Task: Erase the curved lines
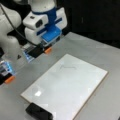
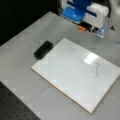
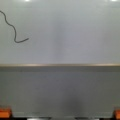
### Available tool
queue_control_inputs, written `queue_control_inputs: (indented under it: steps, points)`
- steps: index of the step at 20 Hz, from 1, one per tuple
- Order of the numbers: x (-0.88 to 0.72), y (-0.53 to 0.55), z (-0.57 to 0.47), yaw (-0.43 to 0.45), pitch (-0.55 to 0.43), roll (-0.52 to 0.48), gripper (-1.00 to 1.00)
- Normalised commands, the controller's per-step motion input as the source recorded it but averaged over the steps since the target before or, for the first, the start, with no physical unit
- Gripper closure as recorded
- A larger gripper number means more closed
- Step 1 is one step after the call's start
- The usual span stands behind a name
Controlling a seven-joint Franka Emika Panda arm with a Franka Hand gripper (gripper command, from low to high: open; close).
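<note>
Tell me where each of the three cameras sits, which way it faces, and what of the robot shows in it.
Front view: high, off the arm, looking down at the whiteboard; black eraser at bottom, arm and hand at top left.
Front view: high on another side; eraser left of the board, hand at top.
Wrist view: on the arm, looking down at the board's edge; only orange fingertips show.
Shared: all three show the curve lines.

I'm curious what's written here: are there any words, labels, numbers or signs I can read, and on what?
None can be read.
White board: only the curve lines, a wavy pen stroke, not letters.
Black block beside the board: no label shows.
End effector: blue and white housing, no readable marking.
</note>
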Motion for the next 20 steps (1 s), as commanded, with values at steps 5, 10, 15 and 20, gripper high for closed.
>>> queue_control_inputs:
  steps: [5, 10, 15, 20]
  points:
    - [0.01, -0.05, -0.02, 0.228, 0.161, 0.128, -1.00]
    - [0.07, -0.13, -0.01, 0.073, 0.175, 0.084, -1.00]
    - [0.15, -0.29, -0.03, 0.036, 0.094, 0.056, -1.00]
    - [0.21, -0.39, -0.04, 0.096, 0.015, 0.001, -1.00]
